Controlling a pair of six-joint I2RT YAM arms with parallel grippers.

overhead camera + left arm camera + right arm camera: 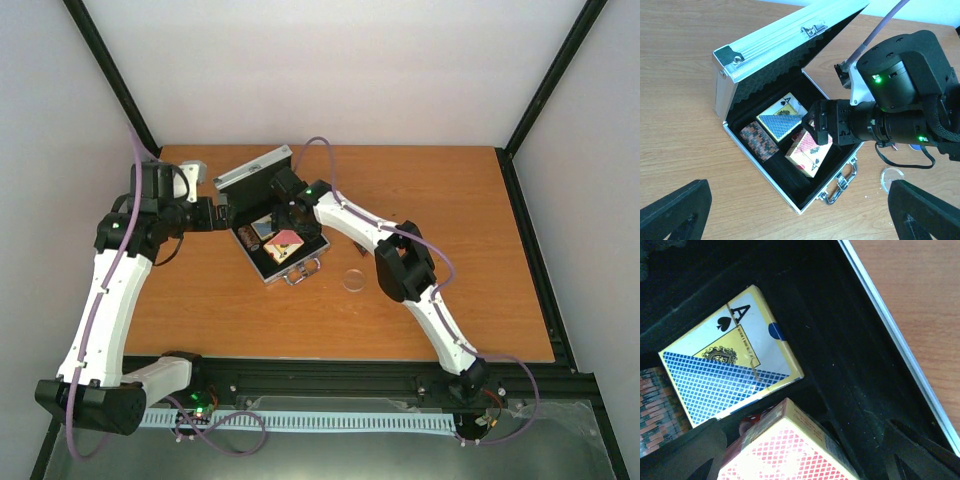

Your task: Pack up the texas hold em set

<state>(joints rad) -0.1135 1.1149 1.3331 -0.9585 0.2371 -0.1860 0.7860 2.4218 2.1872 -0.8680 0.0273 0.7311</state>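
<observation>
The silver case [283, 272] lies open on the table, its lid [770, 42] raised at the back. In its black lining lie a blue-yellow card pack [782, 120] [730, 365] and a dark chip stack [759, 141]. A red card pack [807, 152] [790, 455] leans tilted over a red die [752, 420]. My right gripper [812, 125] [802, 435] hangs over the case, jaws wide either side of the red pack, with a gap on its right side. My left gripper [799, 192] is open and holds nothing, near the case's left side. A clear disc [354, 281] lies on the table right of the case.
The case's handle [840, 185] and latch point toward the near edge. The right arm [400, 260] reaches diagonally across the wooden table [460, 200]. Black frame posts and white walls bound the back and sides.
</observation>
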